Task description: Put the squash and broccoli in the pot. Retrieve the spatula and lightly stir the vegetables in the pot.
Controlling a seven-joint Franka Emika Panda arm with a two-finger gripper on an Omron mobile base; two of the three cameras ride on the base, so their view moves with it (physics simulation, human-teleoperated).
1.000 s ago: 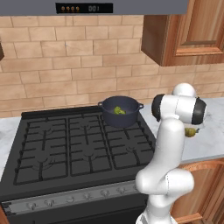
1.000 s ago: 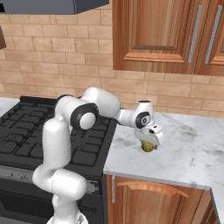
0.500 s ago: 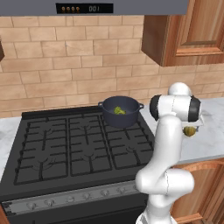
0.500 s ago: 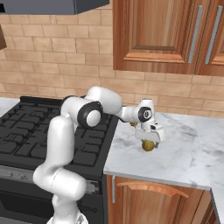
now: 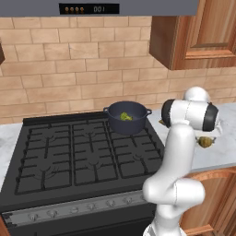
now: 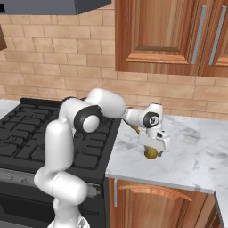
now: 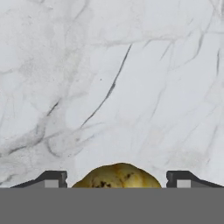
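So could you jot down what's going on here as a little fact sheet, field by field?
Setting: simulated kitchen, black stove beside a marble counter
Pot: the pot sits at the stove's back right, with a yellow-green lump inside
Gripper: the gripper hangs above the counter, right of the stove
Held item: a yellowish lump with dark specks between the fingertips, apparently off the counter; probably the squash
Grip: fingertips flank the lump; contact unclear
Spatula: a brown tip shows behind the arm
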